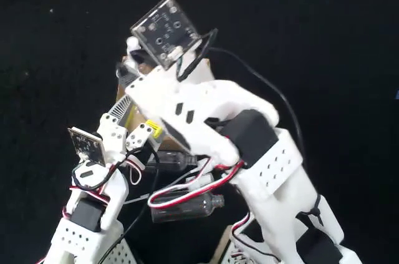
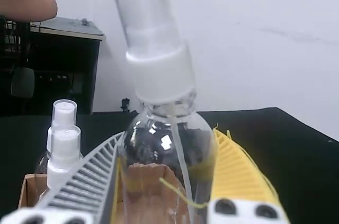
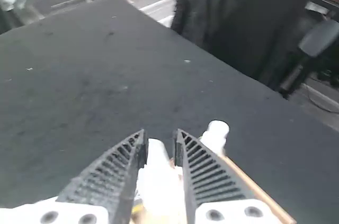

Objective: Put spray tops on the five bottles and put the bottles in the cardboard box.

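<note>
The left gripper (image 2: 172, 144) pinches a clear bottle (image 2: 159, 128) by its shoulder, held over the cardboard box (image 2: 29, 187). A white spray top (image 2: 153, 38) sits on the bottle's neck, leaning to one side. The right gripper (image 3: 159, 139) is pressed onto a white spray top; it cannot be confirmed that this is the same one. Two capped bottles (image 2: 63, 134) stand in the box. Two loose bottles (image 1: 187, 206), apparently uncapped, lie on the surface (image 1: 324, 58).

Recommended: square the top to the neck before turning it, then seat the collar flush. Lower the bottle in beside the standing pair without knocking them.
</note>
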### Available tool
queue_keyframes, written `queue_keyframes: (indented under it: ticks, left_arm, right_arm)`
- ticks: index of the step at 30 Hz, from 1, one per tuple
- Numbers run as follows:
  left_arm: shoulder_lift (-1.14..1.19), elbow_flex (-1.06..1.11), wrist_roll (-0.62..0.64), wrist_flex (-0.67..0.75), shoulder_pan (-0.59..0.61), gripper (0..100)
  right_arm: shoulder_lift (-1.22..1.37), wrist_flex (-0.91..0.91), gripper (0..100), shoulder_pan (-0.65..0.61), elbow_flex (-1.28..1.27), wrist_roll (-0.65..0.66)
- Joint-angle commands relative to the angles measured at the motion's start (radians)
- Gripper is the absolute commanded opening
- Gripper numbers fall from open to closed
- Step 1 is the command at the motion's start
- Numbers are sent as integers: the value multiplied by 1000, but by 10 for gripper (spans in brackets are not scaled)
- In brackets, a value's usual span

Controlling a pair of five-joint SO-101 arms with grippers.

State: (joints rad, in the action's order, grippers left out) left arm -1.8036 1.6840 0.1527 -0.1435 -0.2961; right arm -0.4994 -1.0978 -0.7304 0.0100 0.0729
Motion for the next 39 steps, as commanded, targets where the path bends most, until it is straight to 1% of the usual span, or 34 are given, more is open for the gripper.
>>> queue_keyframes:
  ticks: [1,8,12,16,19,23,26,28,30,34,36,39]
  left_arm:
    - [-17,16,-2,-2,-4,30]
    - [-17,16,-5,-2,-2,30]
    - [-17,16,-2,-2,-5,30]
    - [-17,16,0,-2,-7,30]
    - [-17,16,2,-2,-8,30]
    - [-17,16,2,-3,-8,30]
    - [-17,16,2,-3,-7,30]
    - [-17,16,2,-3,-8,30]
    - [-17,16,0,-3,-2,30]
    - [-18,16,-11,-2,13,33]
    - [-17,16,-71,-17,64,33]
    - [-20,16,-215,-32,151,31]
  right_arm:
    - [-76,32,59,74,1,29]
    - [-85,28,59,124,15,29]
    - [-170,-52,60,206,81,29]
    - [-245,-87,60,344,84,37]
    - [-255,-117,60,496,35,38]
    - [-255,-206,60,690,-36,35]
    - [-255,-244,60,799,-117,32]
    - [-255,-249,60,847,-183,31]
    - [-255,-239,60,873,-259,29]
    - [-255,-160,60,875,-417,29]
    - [-255,-84,60,873,-506,15]
    - [-255,51,60,873,-638,-49]
